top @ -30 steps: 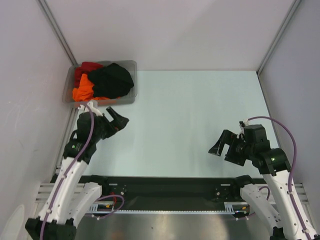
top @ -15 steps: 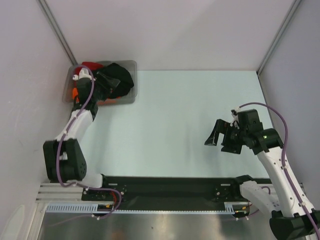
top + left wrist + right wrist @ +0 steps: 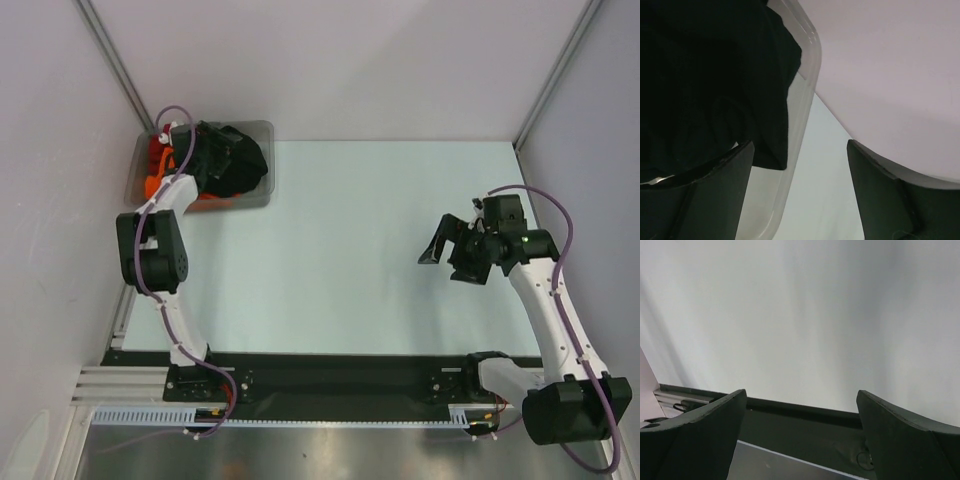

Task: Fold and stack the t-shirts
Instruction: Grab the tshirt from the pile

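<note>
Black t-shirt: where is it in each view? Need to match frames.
Top external: black t-shirt at top left, inside the clear bin.
Left wrist: fills the upper left, lying against the bin wall.
Right wrist: not in it.
Shared landmark: the bin's rim, in the top external and left wrist views.

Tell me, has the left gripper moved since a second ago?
Yes: the left gripper went from the table just short of the bin out over the black shirt in it.
</note>
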`<state>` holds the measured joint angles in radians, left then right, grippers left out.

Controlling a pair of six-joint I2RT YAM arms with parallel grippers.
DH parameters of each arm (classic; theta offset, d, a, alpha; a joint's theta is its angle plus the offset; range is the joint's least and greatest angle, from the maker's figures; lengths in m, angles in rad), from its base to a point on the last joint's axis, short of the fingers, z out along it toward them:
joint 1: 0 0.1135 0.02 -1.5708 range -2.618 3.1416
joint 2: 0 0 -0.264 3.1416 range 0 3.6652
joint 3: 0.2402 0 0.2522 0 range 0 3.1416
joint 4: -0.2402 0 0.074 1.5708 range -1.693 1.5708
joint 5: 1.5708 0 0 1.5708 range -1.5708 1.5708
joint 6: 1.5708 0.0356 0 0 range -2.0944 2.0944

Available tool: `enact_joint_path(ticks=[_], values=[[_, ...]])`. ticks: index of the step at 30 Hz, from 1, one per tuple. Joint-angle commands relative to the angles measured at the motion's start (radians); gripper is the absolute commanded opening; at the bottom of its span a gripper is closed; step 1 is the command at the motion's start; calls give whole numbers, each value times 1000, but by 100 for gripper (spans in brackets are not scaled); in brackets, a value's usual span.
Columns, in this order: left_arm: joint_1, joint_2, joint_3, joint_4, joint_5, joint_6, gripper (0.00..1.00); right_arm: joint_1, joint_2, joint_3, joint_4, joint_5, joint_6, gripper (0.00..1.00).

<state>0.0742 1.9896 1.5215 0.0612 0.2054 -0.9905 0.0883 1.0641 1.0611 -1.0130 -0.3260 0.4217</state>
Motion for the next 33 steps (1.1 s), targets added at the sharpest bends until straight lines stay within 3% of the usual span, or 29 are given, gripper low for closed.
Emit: enact_joint_path(ticks=[1, 6, 10, 13, 14, 16, 18, 22, 24, 28, 33], values=[[-2, 56, 107, -55, -64, -95, 80, -35, 17, 49, 48, -22, -29, 100], [-2, 192, 255, -136, -57, -132, 79, -55, 56, 65, 53, -12, -29, 100], [1, 274, 357, -132, -41, -158, 67, -58, 69, 74, 51, 2, -27, 100], [1, 282, 370, -98, -17, -187, 46, -59, 80, 76, 51, 8, -31, 100], [4, 278, 361, -69, 21, -203, 23, -58, 82, 76, 48, 8, -31, 100], [4, 258, 310, 48, 55, -258, 1, -59, 89, 77, 51, 5, -31, 99], [4, 204, 261, 136, 96, -301, 1, -58, 94, 83, 50, -5, -35, 99], [-7, 78, 38, 519, 140, -463, 0, -59, 96, 88, 56, -25, -43, 98], [-13, 32, -23, 630, 146, -525, 0, -47, 97, 88, 60, -33, -40, 98], [-13, 20, -130, 1056, 126, -776, 0, 11, 99, 94, 68, -38, -40, 98], [-19, -61, -139, 1167, 135, -855, 0, 67, 88, 105, 67, -44, -40, 98]])
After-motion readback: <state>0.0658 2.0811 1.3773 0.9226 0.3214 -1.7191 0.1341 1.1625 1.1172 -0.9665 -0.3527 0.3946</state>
